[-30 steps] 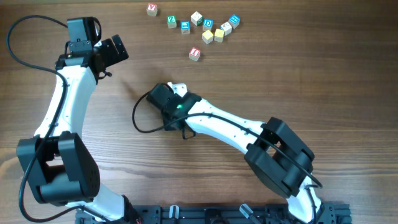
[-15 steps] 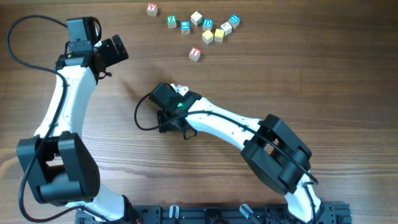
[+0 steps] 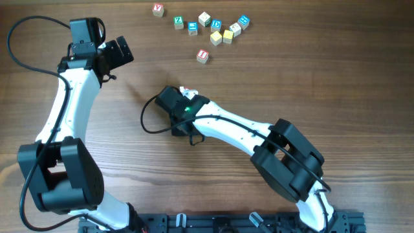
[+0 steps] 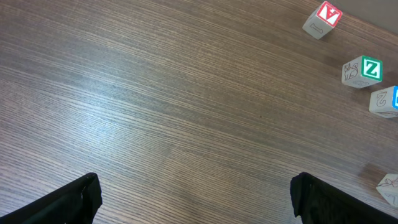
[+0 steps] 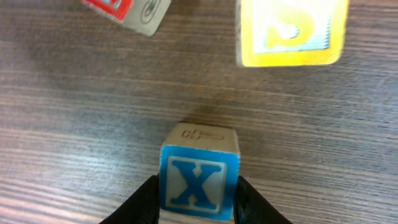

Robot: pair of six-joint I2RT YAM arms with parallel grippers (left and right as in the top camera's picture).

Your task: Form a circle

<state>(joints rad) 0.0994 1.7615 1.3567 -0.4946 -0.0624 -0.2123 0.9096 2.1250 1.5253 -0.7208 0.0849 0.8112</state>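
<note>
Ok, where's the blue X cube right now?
Right wrist view, bottom centre: the blue X cube is gripped between the right end effector's fingers, with the yellow cube and a red-lettered cube just beyond it.

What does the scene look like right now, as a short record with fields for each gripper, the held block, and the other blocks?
left gripper: open, empty, above the bare wooden table
right gripper: closed on the small wooden cube with a blue X face
beyond the held cube: yellow-faced wooden cube and red-lettered wooden cube, both apart from it
loose blocks: scattered wooden letter cubes along the table's far side
</note>
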